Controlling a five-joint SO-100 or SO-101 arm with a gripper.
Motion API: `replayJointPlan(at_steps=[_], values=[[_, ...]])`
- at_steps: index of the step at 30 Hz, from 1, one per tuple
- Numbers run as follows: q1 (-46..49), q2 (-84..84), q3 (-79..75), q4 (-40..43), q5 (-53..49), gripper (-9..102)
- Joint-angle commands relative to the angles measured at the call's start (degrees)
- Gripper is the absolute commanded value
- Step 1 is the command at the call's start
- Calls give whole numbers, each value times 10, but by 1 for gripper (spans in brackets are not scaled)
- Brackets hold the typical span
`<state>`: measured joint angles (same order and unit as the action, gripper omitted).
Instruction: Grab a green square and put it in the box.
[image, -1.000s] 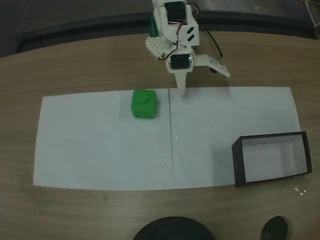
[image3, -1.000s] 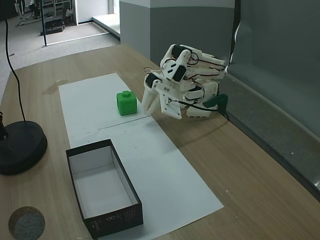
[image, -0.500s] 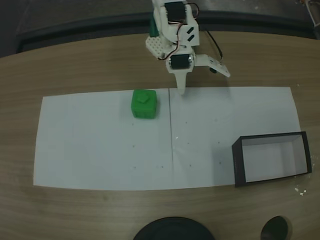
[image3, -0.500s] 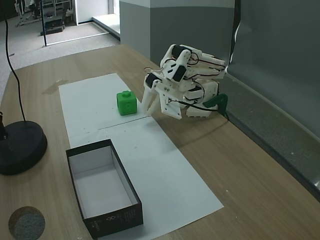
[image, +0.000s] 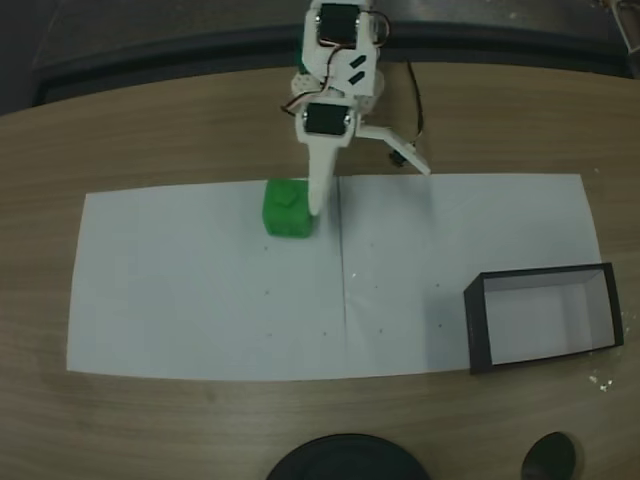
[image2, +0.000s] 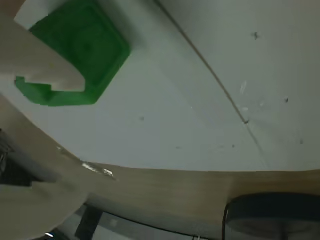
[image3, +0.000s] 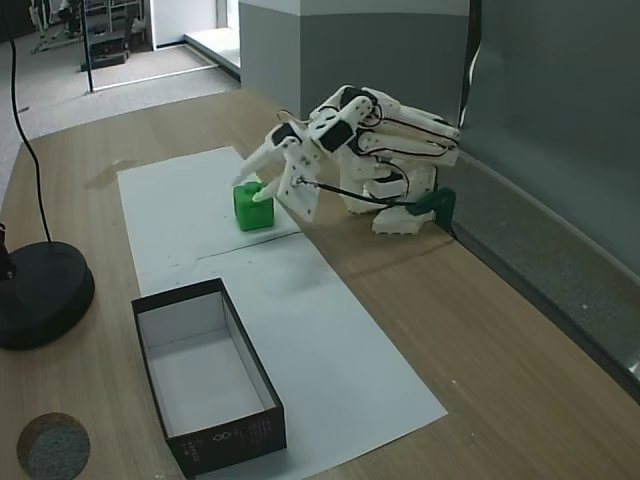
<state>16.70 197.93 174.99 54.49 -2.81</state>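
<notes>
The small bright green plastic cube with a round stud on top is being seen resting on the white paper sheet, near the sheet's far edge in the overhead-like fixed view, well apart from the shallow black-walled cardboard box with a white floor lying at the sheet's right end. The cube is not being lifted yet.

Compared with half a second ago, the white plastic two-finger gripper is being brought over from a spot beside the sheet's centre fold to the cube's right side. One long finger is now being laid just against or right beside the cube; contact cannot be confirmed. The jaws are being held spread apart, the wrist camera's mount angled away toward the right in that fixed view. Nothing is being gripped. This is being judged as the approach step nearly done, with closing on the cube still to come.

In the wrist view part of the cube is being covered by a blurred pale finger, and the second finger is being cut off. The stud is hard to make out there. A black round lamp base is being shown on the brown wooden table, partly cropped in the other views.
</notes>
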Motion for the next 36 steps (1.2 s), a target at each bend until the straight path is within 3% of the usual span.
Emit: replayJointPlan(at_steps=[1,5,10,14,20,31,36], values=[[83,10,-59,-39,-24,26],[155,5,-111,-11,6,31],[127,-31,-237,154,-24,37],[125,-141,-309,173,-57,39],[110,-377,-450,269,-86,39],[79,-775,-565,280,-83,39],[76,-881,-593,262,-73,39]])
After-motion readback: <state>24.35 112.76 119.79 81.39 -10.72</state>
